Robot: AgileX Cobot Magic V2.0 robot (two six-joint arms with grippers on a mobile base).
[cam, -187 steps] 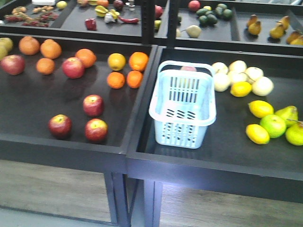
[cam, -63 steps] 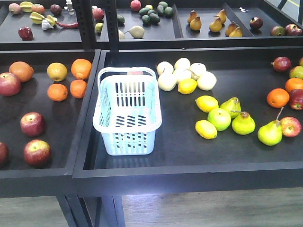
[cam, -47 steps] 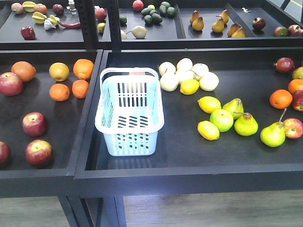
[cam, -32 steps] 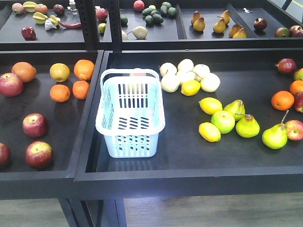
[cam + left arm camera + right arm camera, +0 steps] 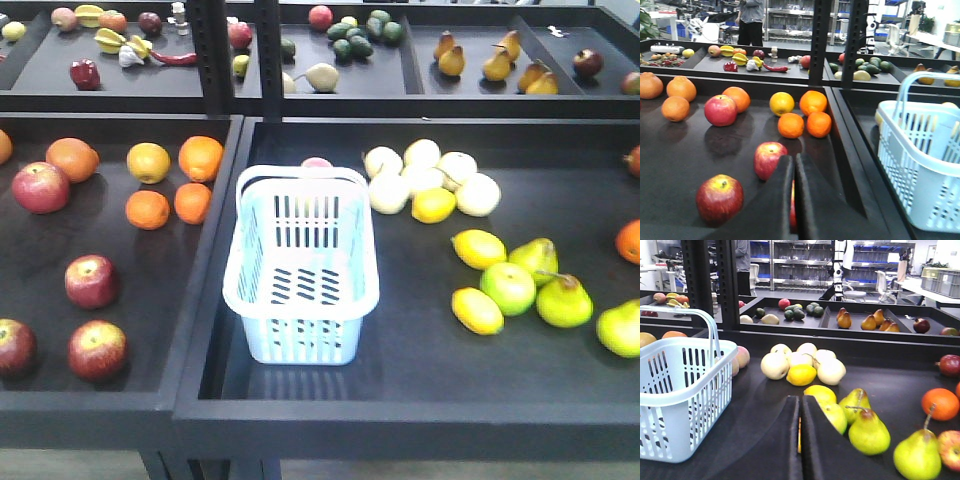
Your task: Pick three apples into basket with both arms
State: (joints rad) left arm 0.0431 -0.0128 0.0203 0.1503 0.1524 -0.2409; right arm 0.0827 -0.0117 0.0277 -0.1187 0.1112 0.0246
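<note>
Three dark red apples lie at the front of the left tray: one further back, one in front of it, one at the left edge. The pale blue basket stands empty at the left end of the right tray. No arm shows in the front view. In the left wrist view my left gripper is shut and empty, low over the left tray, with one apple just ahead-left, another to its left and a third mostly hidden behind the fingers. My right gripper is shut and empty, right of the basket.
Oranges and a larger red apple lie at the back of the left tray. Pale round fruits, lemons and green pears lie right of the basket. A raised divider separates the trays. A back shelf holds more produce.
The front view has shifted, so the basket and fruits sit further right and lower in frame than half a second ago. Nothing has moved on the trays.
</note>
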